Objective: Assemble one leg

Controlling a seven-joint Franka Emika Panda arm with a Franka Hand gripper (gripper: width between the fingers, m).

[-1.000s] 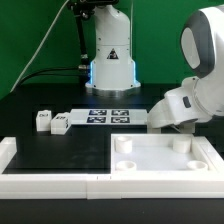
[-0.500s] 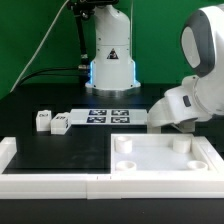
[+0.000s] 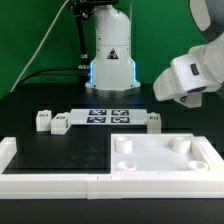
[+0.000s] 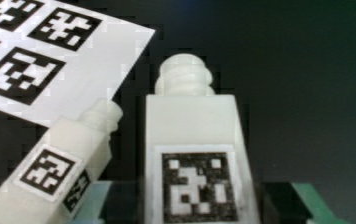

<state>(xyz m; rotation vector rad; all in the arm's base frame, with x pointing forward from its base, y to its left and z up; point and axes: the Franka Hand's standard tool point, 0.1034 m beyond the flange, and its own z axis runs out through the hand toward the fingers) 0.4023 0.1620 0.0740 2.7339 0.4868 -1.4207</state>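
In the wrist view a white leg (image 4: 193, 150) with a square tag on its face and a rounded threaded tip sits between my gripper's (image 4: 201, 208) jaws, which are closed on its sides. It looks nearer than a second leg (image 4: 65, 165) lying tilted by the marker board (image 4: 42, 50). In the exterior view my gripper (image 3: 172, 95) hangs raised above the table at the right, and part of the held leg shows below the hand. One leg (image 3: 153, 121) lies just right of the marker board (image 3: 105, 116). Two more legs (image 3: 42, 121) (image 3: 60, 125) lie at the left.
A large flat white panel (image 3: 160, 160) with round corner holes lies at the front right. A white rail (image 3: 50, 182) runs along the front edge with a raised end at the left. The robot base (image 3: 110, 55) stands behind the marker board.
My gripper has risen from table level beside the marker board to well above it, uncovering the leg that lies right of the board. The other parts have not moved.
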